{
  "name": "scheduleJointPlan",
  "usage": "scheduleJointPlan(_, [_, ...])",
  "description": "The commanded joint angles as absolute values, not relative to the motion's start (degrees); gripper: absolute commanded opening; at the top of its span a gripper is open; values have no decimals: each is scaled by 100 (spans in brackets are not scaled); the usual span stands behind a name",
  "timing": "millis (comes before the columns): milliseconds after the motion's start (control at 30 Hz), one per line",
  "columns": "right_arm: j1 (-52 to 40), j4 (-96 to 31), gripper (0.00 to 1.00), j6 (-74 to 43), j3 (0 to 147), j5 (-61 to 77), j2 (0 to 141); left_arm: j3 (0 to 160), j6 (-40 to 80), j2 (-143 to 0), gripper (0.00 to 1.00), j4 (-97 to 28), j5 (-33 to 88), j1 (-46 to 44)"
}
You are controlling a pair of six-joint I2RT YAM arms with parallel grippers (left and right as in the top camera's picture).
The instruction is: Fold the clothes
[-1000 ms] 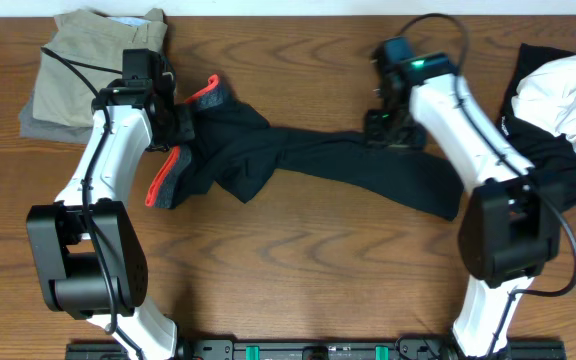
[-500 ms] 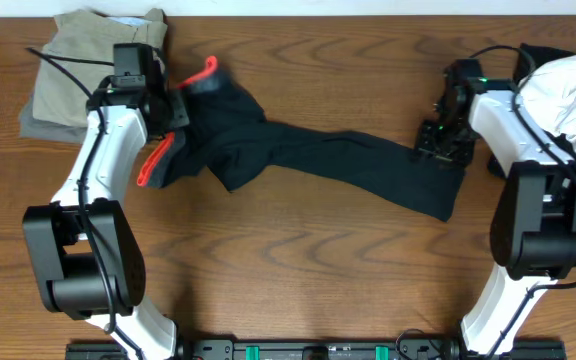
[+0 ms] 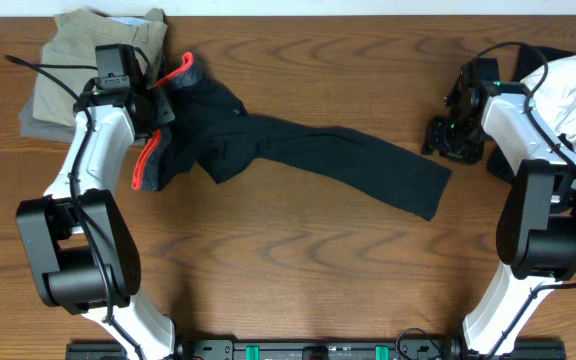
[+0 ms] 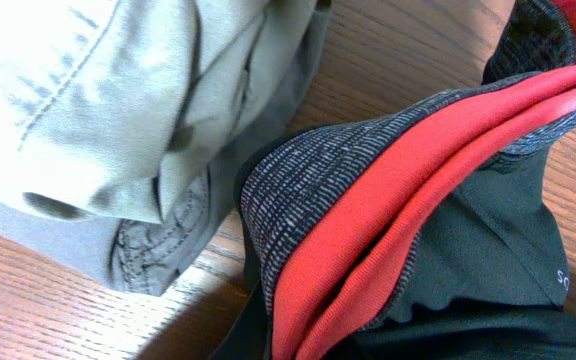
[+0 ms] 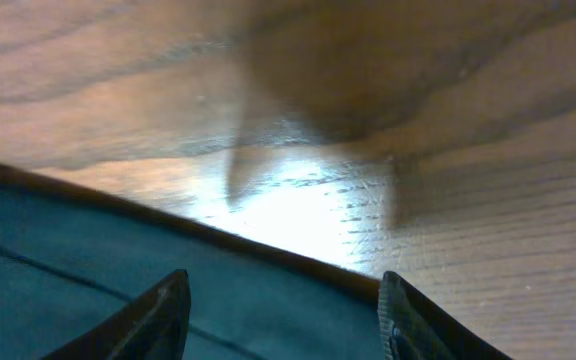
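Observation:
A black garment (image 3: 308, 150) with a grey waistband lined in red (image 3: 148, 165) lies stretched across the table from upper left to lower right. My left gripper (image 3: 163, 108) is shut on the waistband at the garment's left end. In the left wrist view the red and grey band (image 4: 368, 220) crosses the frame and hides the fingers. My right gripper (image 3: 446, 140) is open, just above the garment's right leg end. In the right wrist view its spread fingers (image 5: 283, 290) hang over the dark fabric edge (image 5: 88, 270), holding nothing.
A folded khaki and grey pile (image 3: 78, 60) lies at the back left, close beside the waistband (image 4: 118, 100). A heap of white cloth (image 3: 568, 95) on dark cloth (image 3: 538, 150) lies at the back right, next to my right arm.
My right gripper moved to the right and down, staying open. My left gripper pulled the waistband back and to the left. The garment now lies stretched out.

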State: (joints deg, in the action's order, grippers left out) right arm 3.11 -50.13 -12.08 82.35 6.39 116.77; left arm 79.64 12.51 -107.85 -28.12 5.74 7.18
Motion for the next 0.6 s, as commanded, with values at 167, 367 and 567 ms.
scheduleJointPlan(167, [379,-4650,55,-1068,7616,607,11636,8036,1341,-10836,6,-2790,482,770])
scheduleJointPlan(367, [384,-4720,40,-1074,7616,624,11636,8036,1341,-10836,6,-2790,392,770])
scheduleJointPlan(567, [386,-4974,29,-1066,7616,622,11636,8036,1341,-10836,6,-2790,377,770])
